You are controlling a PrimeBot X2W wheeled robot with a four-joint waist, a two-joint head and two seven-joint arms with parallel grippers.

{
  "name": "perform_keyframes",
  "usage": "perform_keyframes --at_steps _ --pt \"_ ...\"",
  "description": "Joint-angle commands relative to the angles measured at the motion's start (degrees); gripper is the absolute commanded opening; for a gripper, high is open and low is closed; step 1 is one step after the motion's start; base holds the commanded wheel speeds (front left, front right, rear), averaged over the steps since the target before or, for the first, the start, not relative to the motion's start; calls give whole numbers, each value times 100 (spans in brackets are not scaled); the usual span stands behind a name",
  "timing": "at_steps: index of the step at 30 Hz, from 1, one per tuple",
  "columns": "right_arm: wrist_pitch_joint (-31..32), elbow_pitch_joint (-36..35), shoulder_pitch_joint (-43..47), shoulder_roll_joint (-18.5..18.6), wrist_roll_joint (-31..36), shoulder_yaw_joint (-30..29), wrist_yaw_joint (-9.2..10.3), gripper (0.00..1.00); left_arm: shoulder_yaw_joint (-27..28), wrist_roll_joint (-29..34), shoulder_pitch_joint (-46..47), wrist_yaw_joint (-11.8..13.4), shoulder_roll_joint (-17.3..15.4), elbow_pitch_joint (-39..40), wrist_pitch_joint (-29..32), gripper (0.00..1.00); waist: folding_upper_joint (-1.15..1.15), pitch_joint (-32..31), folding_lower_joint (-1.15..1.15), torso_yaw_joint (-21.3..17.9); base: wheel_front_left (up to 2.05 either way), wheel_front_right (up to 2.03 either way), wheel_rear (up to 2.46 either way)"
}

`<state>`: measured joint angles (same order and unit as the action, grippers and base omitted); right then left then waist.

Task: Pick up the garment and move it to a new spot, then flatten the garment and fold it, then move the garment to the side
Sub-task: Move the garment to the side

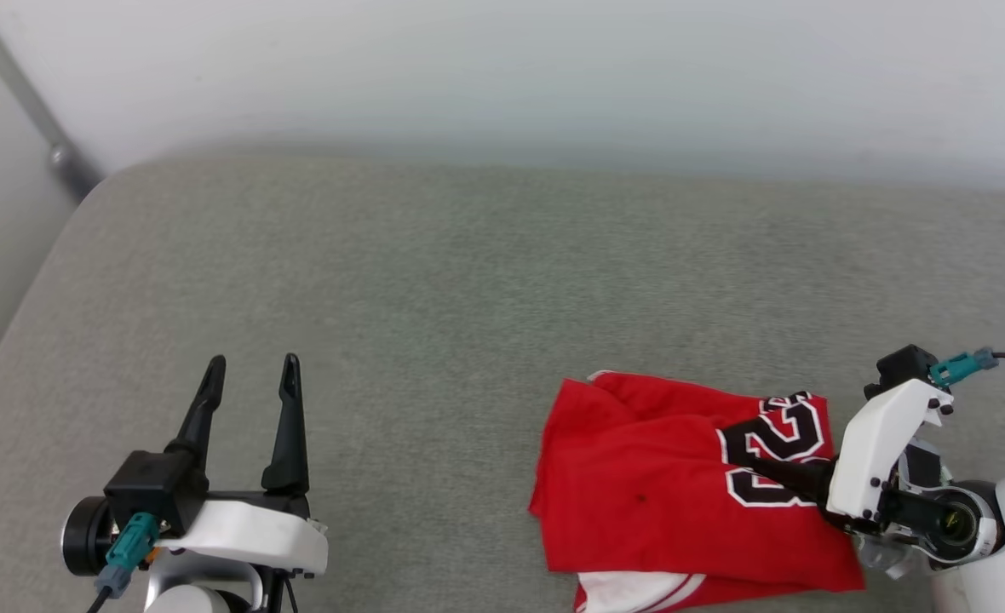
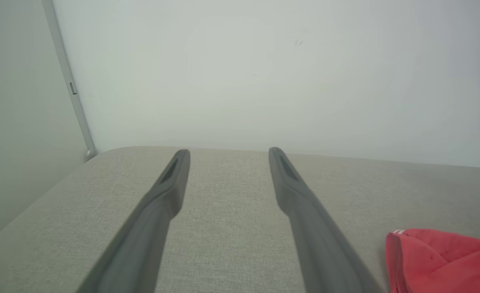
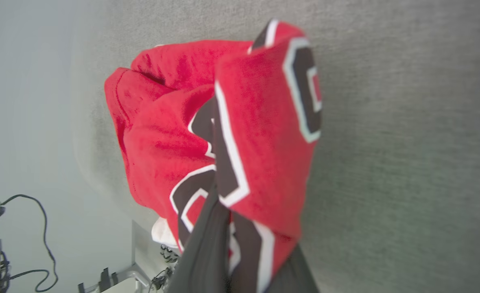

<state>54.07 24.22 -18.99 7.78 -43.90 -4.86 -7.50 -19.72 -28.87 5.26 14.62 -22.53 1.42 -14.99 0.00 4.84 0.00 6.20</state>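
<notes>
The garment [image 1: 639, 485], a red jersey with a black-and-white number print and a white sleeve at its near edge, lies crumpled at the lower right of the grey cushion. My right gripper [image 1: 737, 455] reaches in from the right, shut on a fold of the printed part. In the right wrist view the garment [image 3: 248, 122] is bunched between the two dark fingers [image 3: 201, 252]. At the lower left my left gripper [image 1: 251, 375] stands open with nothing between its fingers, well apart from the cloth. The left wrist view has that open gripper [image 2: 228, 156] and a red corner of the garment [image 2: 443, 260].
The grey cushion [image 1: 434, 281] stretches wide to the left and behind the garment. A pale wall [image 1: 502, 77] runs along its far edge, and a grey pole [image 1: 34, 111] stands at the far left corner. Cables and equipment [image 3: 4, 244] sit beyond the cushion's edge.
</notes>
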Motion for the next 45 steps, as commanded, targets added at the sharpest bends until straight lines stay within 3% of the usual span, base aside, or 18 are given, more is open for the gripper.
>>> perform_keyframes --at_steps 1,5,12,18,22,27,34,39,44,45 --pt "-37 -87 74 108 144 96 3 0 19 33 -73 0 30 2 -25 100 0 -120 0 -191 0 0 0" --pt "-98 -280 143 401 742 332 3 0 51 89 -180 -7 61 46 -24 100 0 -220 0 -572 0 0 0" --pt "119 -476 2 567 1212 347 3 0 117 185 -287 -19 57 169 -19 100 0 -182 0 -1531 0 0 0" --pt "83 -672 -271 628 1491 256 3 0 162 270 -6 -98 -70 331 -6 100 0 381 0 -2270 0 0 0" --pt "-201 -675 -578 704 1654 80 3 0 106 391 333 -184 -208 518 119 100 0 985 0 -2567 0 0 0" --pt "-775 -506 -1106 875 1819 -200 3 0 102 581 847 -247 -413 854 328 100 0 1814 0 -2692 0 0 0" --pt "-1596 -96 -1840 1277 2288 -907 3 0 -3 830 1703 -461 -612 1282 607 100 0 2801 0 -2534 0 0 0" --pt "-2205 87 -2295 1509 2791 -1575 3 0 -186 985 2239 -617 -573 1433 713 100 0 3241 0 -2352 0 0 0" --pt "-2795 239 -2588 1455 3224 -2060 3 0 -310 1074 2591 -740 -555 1482 756 100 0 3527 0 -2209 0 0 0" --pt "-2936 283 -2628 1414 3320 -2122 3 28 -314 1086 2632 -749 -555 1484 755 100 0 3558 0 -2190 0 0 0"
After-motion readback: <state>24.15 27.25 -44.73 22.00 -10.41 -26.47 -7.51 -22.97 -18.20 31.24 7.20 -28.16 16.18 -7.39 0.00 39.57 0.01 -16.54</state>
